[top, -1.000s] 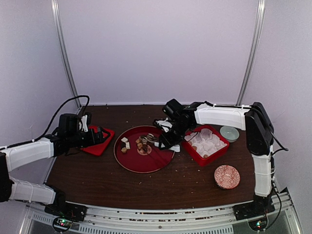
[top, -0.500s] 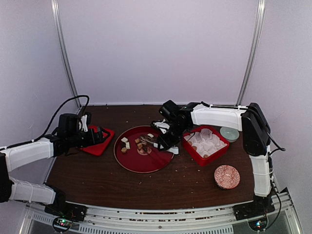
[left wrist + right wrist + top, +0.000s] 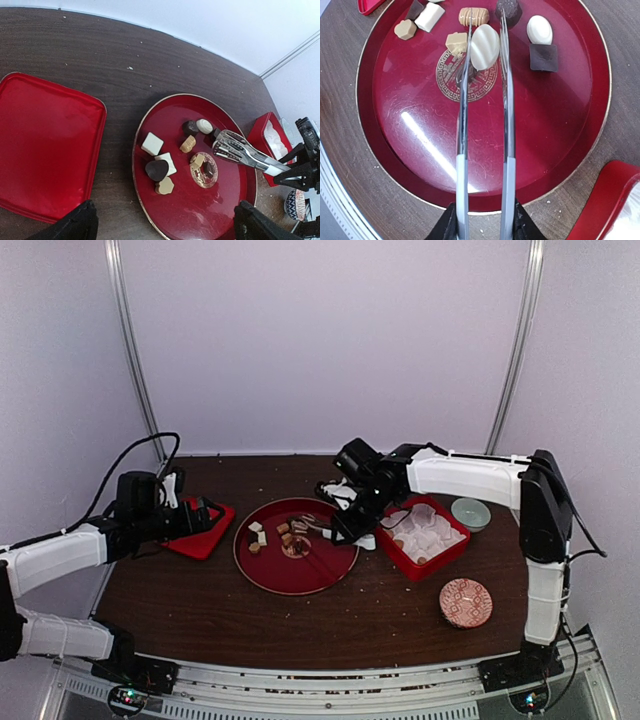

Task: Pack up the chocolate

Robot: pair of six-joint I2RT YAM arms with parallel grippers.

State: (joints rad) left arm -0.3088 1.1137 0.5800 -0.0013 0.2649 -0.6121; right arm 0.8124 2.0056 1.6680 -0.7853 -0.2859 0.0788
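Right tool: my right tool is clamped on the handle end of the tongs, squeezing the two blades to a narrow gap so the tips can pinch one small piece.
Tongs' tips: they hang low over the round red tray, near its middle. A pale oval shape sits between the blades; I cannot tell whether it is a candy in the pinch or the tongs' own head.
Chocolate: the chocolate lies loose on the tray in dark, tan and cream pieces. Most are bunched on the side away from the box, and a white oval and two dark ones lie just beside the tips.
Why tongs: I judge each piece is too small and smooth for bare fingers, and the long reach keeps my wrist clear of the tray rim.
Red box: it stands just beside the tray under my right arm and is lined with white paper cups. That makes for a short carry.
Left tool: my left tool is spread wide and empty, parked over the flat red lid on the counter, likely waiting to close the box.
Bystanders: a pale green bowl and a patterned dish sit beyond the box, untouched.
Writing: none readable. The tray carries only a gold key-pattern medallion at its centre.
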